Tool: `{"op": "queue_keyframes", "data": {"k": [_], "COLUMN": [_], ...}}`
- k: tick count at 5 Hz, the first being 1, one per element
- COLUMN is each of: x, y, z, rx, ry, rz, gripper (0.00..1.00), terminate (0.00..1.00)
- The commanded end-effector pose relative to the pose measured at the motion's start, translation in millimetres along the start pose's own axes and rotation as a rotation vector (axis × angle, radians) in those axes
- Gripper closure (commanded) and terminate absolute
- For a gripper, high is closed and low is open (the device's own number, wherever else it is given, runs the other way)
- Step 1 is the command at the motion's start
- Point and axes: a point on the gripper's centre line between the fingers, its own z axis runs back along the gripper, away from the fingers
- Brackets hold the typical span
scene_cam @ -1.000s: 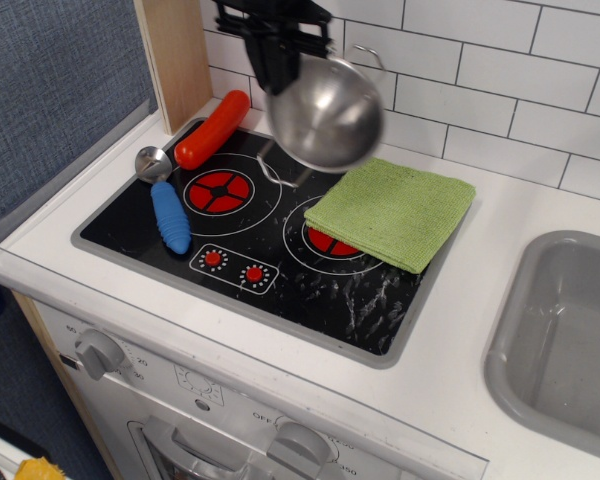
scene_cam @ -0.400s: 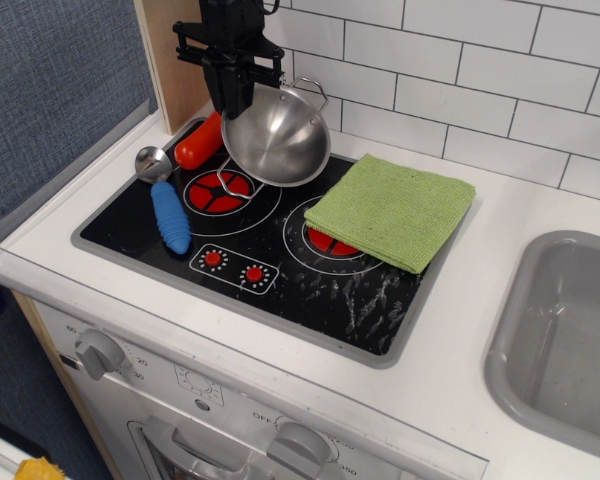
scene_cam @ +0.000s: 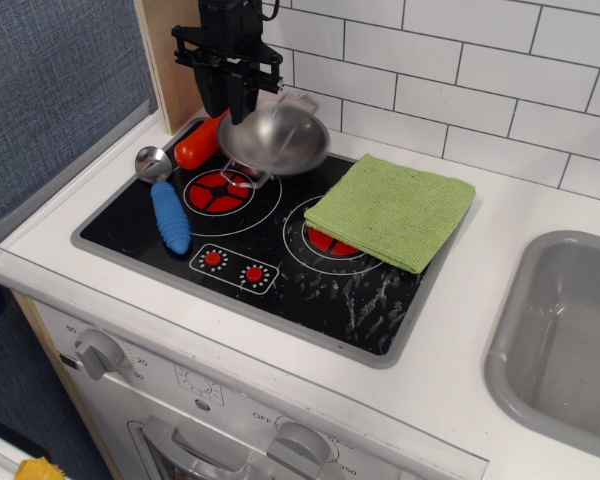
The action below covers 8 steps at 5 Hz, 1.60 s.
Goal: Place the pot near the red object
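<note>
Shiny steel pot (scene_cam: 275,140) apparently just released by black hand (scene_cam: 228,108), smooth red object (scene_cam: 198,146) beside

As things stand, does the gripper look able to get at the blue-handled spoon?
Probably yes: the gripper has let go of the pot, so its fingers are free. The spoon itself lies uncovered on the stove's left side.
</note>
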Motion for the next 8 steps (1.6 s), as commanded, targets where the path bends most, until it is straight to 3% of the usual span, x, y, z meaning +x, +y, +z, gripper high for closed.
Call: {"op": "queue_keyframes", "data": {"k": [1,2,3,8], "x": [-2.7,-6.0,-6.5,-6.5], "y": [18.9,20.2,20.4,20.4], "z": [37.1,41.4,40.4,40.4], "rx": [0.092,0.095,0.05,0.05], "ry": [-0.101,-0.113,-0.119,-0.119], "rz": [0.056,0.056,0.01,0.01], "gripper": [0.0,0.0,0.0,0.0], "terminate": [0.0,0.0,0.0,0.0]}}
